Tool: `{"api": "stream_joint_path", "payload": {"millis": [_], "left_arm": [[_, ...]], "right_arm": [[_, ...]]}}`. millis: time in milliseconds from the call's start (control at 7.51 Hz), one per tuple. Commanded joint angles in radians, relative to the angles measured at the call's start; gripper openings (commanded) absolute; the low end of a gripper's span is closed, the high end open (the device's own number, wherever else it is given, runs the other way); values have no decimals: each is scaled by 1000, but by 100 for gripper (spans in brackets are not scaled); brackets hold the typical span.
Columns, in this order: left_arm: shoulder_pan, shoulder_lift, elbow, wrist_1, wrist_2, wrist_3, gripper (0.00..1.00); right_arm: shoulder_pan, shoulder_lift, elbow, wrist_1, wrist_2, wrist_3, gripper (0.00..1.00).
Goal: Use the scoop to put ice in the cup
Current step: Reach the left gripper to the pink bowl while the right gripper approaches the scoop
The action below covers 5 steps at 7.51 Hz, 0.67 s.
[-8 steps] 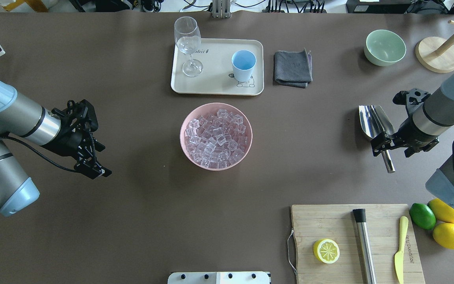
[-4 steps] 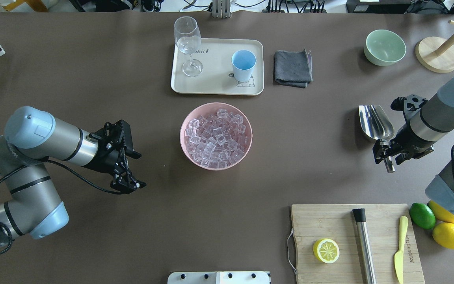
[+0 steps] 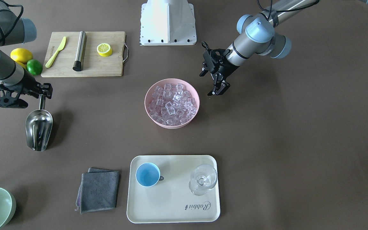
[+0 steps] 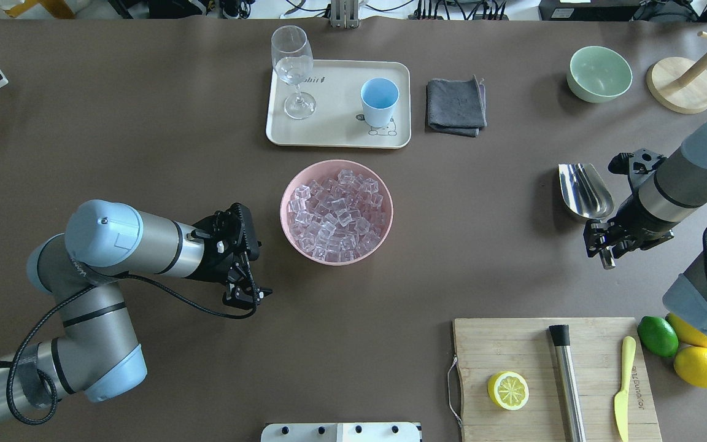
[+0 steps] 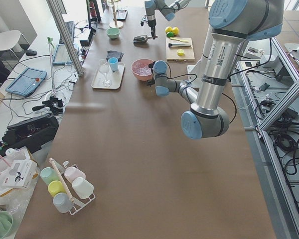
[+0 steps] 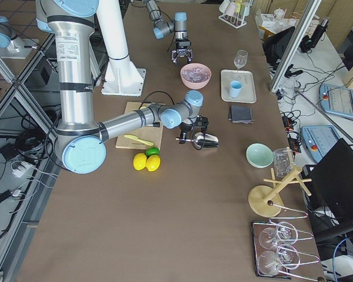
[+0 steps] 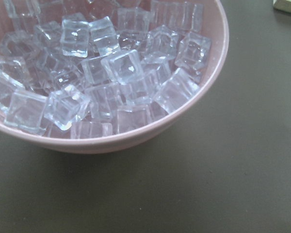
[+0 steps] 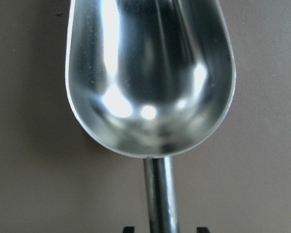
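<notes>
1. Taking the overhead view as the dial, the shiny stainless-steel scoop (image 4: 583, 190) with a rounded trough and straight cylindrical handle lies flat on the brown table at the robot's right. It is well apart from the other task items.
2. Its long axis runs roughly from 11 to 5 o'clock, with the open trough mouth toward 11 and the handle toward 5.
3. The right gripper (image 4: 601, 244) sits over the handle's far end. In the right wrist view its two dark fingertips (image 8: 128, 228) stand either side of the handle with a gap showing, so the jaws look spread and not clamped.
4. The many small clear cubes of ice (image 4: 336, 212) fill the round pink bowl (image 4: 283, 212), which lies at 9 o'clock from the scoop.
5. The small light-blue cup (image 4: 379, 101) stands upright and empty on the cream rectangular tray (image 4: 335, 132), between 12 and 1 o'clock from the bowl and about 10 o'clock from the scoop.
6. The left gripper (image 3: 210, 83) hovers just beside the bowl at its 8 o'clock, fingers apart and holding nothing.
7. In my judgement the right arm is the one to lift the scoop, since it already straddles the handle across its axis. Closing squarely on that round handle matters, because it could roll.
</notes>
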Motion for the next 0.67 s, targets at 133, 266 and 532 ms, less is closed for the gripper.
{"api": "stream_joint_path", "payload": {"millis": [133,266,532], "left_arm": [[10,-29,15,16,69,-2,98],[10,-46,28,15,101,-4,98],[19,-72,48,15,104,-7,98]], "right_arm": [[-7,0,-1,0,-1,0,50],[-8,0,-1,0,-2,2,50],[-10,0,-3,0,-2,2,45]]}}
